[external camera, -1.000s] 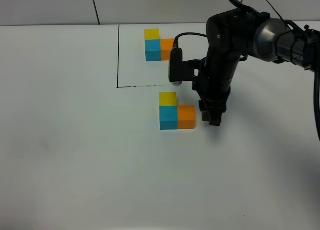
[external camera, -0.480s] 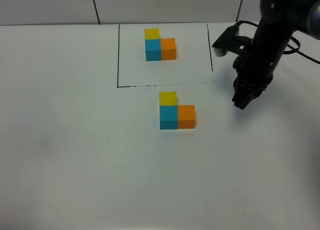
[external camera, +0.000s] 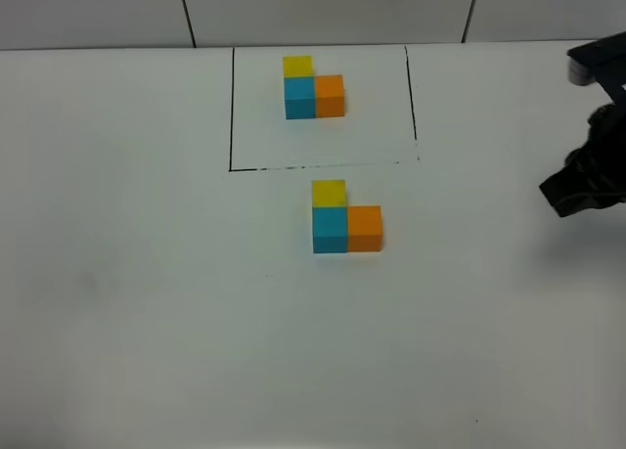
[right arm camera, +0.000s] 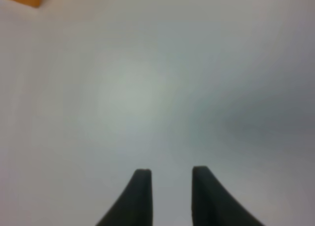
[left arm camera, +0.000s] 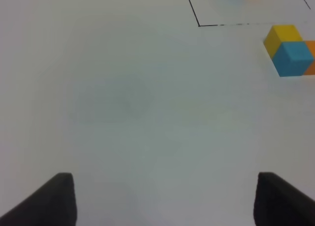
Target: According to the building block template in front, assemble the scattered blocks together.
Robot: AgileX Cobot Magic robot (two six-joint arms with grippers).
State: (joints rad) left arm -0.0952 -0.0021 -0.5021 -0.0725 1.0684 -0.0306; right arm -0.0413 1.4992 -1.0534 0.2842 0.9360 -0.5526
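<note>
With the three loose matte cubes (external camera: 345, 217) already joined in an L just near of the black-framed template cluster (external camera: 313, 88), the empty right end effector (right arm camera: 170, 179), fingers slightly apart, should retreat rightward above the white table (external camera: 147, 302)

Readable text: none in any view.
Blocks (external camera: 346, 219): plain faces, no print.
Counter (external camera: 147, 302): only a drawn black frame line.
</note>
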